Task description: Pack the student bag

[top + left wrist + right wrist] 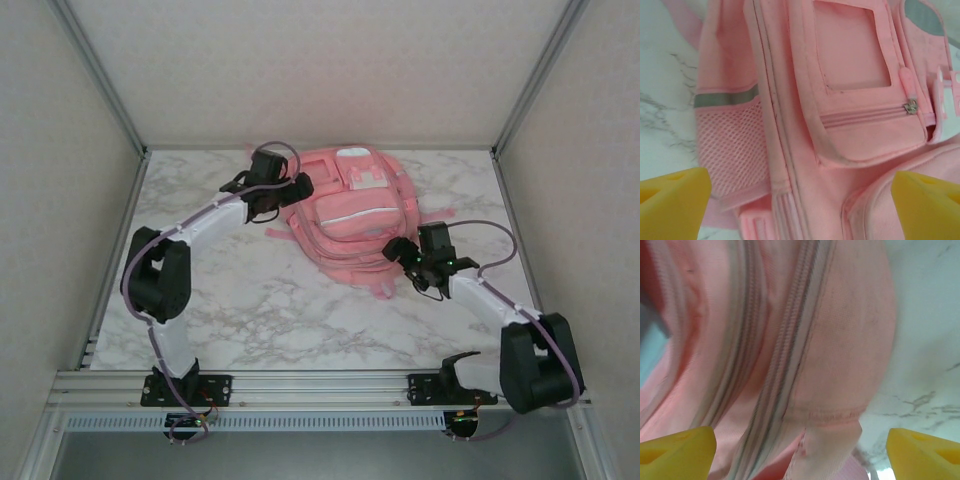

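Observation:
The student bag (pixel 350 215), a large pink backpack with white trim, lies flat at the back middle of the marble table (pixel 270 310). My left gripper (pixel 303 187) hovers at the bag's left side. In the left wrist view its yellow fingertips (pixel 670 200) stand wide apart, open, above the front pocket (pixel 860 125) and the mesh side pocket (pixel 730 145). My right gripper (pixel 398 250) sits at the bag's near right edge. In the right wrist view it is open, with its fingertips (pixel 675 450) far apart over the zipper seams (pixel 785 355) and nothing pinched.
Pale enclosure walls with aluminium posts (pixel 110 110) stand on the left, right and back. A metal rail (pixel 320 385) along the near edge carries both arm bases. A pink strap (pixel 445 215) trails off the bag's right side. Bare marble lies in front of the bag.

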Available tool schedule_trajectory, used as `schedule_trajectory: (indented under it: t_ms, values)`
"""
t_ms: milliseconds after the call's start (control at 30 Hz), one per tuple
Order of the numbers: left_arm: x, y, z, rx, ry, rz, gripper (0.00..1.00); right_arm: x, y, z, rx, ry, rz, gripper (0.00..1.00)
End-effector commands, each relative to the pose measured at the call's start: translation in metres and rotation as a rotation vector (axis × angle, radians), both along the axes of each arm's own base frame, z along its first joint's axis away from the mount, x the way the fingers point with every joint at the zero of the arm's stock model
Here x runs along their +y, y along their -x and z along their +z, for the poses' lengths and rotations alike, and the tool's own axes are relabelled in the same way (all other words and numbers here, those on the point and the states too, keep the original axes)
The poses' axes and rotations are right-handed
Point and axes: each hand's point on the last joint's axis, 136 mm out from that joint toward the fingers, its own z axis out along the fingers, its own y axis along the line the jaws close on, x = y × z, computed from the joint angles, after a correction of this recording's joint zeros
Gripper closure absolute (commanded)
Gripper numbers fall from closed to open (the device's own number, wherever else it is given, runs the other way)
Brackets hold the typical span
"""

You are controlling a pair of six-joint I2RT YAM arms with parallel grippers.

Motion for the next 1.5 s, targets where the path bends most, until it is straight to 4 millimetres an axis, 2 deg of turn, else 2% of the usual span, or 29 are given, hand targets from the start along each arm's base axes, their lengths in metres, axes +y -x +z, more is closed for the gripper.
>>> schedule_trajectory:
  t_ms: [0,167,233,367,467,633,733,867,967,1133,1300,1467]
  values:
    - [-0.003,-0.004,-0.045,0.076,0.077,0.030,0.13,0.009,-0.019,0.001,-0.056,-0.079,-0.035,0.15]
    - [-0.008,0.005,-0.073,0.113,0.124,0.030,0.41,0.006,-0.031,-0.002,-0.059,-0.049,-0.044,0.28]
    - [-0.008,0.011,-0.081,0.126,0.129,0.026,0.59,0.004,-0.038,-0.001,-0.064,-0.049,-0.049,0.35]
    - [-0.012,0.029,-0.094,0.155,0.127,0.004,1.00,-0.001,-0.055,0.003,-0.081,-0.042,-0.056,0.44]
    - [-0.015,0.049,-0.101,0.180,0.151,0.001,1.00,-0.007,-0.073,0.008,-0.094,-0.023,-0.060,0.48]
    - [-0.029,0.086,-0.092,0.188,0.175,-0.033,1.00,-0.013,-0.106,0.019,-0.104,0.019,-0.043,0.48]
    - [-0.038,0.103,-0.082,0.177,0.172,-0.048,1.00,-0.018,-0.120,0.022,-0.075,0.074,-0.024,0.42]
    - [-0.052,0.113,-0.067,0.151,0.182,-0.060,1.00,-0.027,-0.120,0.036,-0.037,0.158,0.004,0.31]
    - [-0.059,0.107,-0.056,0.122,0.203,-0.047,1.00,-0.031,-0.104,0.054,-0.020,0.186,0.027,0.26]
    - [-0.069,0.093,-0.038,0.068,0.248,-0.045,1.00,-0.012,-0.056,0.089,-0.044,0.188,0.119,0.23]
    - [-0.076,0.092,-0.034,0.061,0.279,-0.058,1.00,0.032,-0.018,0.112,-0.079,0.104,0.188,0.24]
    - [-0.082,0.098,-0.031,0.056,0.301,-0.066,1.00,0.084,-0.001,0.114,-0.090,0.051,0.242,0.24]
